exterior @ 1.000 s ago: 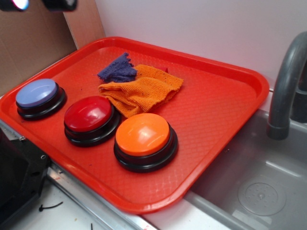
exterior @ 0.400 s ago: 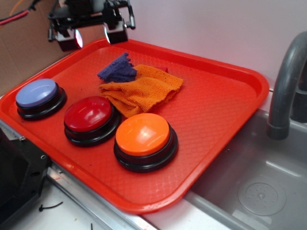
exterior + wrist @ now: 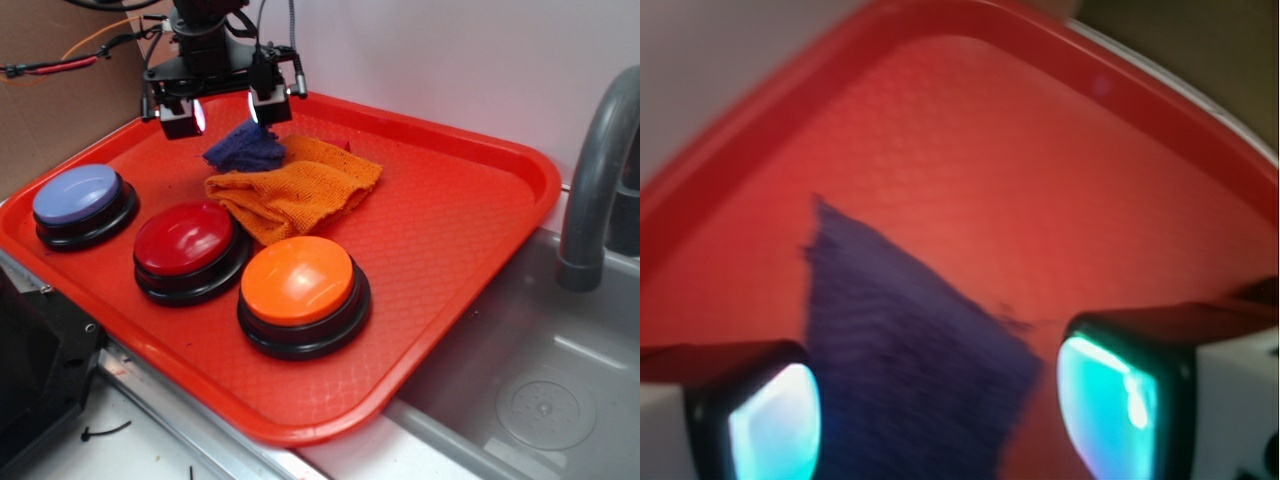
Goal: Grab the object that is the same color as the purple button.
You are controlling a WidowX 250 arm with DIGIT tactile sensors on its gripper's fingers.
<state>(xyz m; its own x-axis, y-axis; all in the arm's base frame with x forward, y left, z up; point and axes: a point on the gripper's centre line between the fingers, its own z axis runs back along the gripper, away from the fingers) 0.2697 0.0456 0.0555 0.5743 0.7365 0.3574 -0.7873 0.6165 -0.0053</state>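
Toward the far-left part of the red tray (image 3: 470,230), the purple cloth (image 3: 243,150) lies flat on the tray floor, a small dark purple-blue knitted scrap with ragged edges. Its right edge touches the orange cloth (image 3: 300,190), a larger knitted piece that spreads from there toward 4 o'clock and lies crumpled in soft folds.

Directly over the purple cloth hangs the gripper (image 3: 224,112), its jaws spread wide with nothing between them. In the exterior view the two fingers stand one at either side of the cloth's far edge, and whether they touch it cannot be told. In the wrist view the cloth (image 3: 910,370) fills the gap between the two lit finger pads (image 3: 1110,400) at the bottom of the frame, with the tray's (image 3: 970,130) textured floor and its curved rim beyond at 12 o'clock; that view is blurred.

From the purple cloth, the purple button (image 3: 84,204) sits at about 8 o'clock, well apart, near the tray's left rim, with a pale lavender-blue dome on a black base. The red button (image 3: 190,250) lies at about 6 o'clock from the cloth, just beside the orange cloth's near edge. The orange button (image 3: 303,294) stands at about 5 o'clock, just beside the red one.

Right of the tray, at 3 o'clock, a grey faucet (image 3: 600,180) arches over a grey sink (image 3: 540,390).
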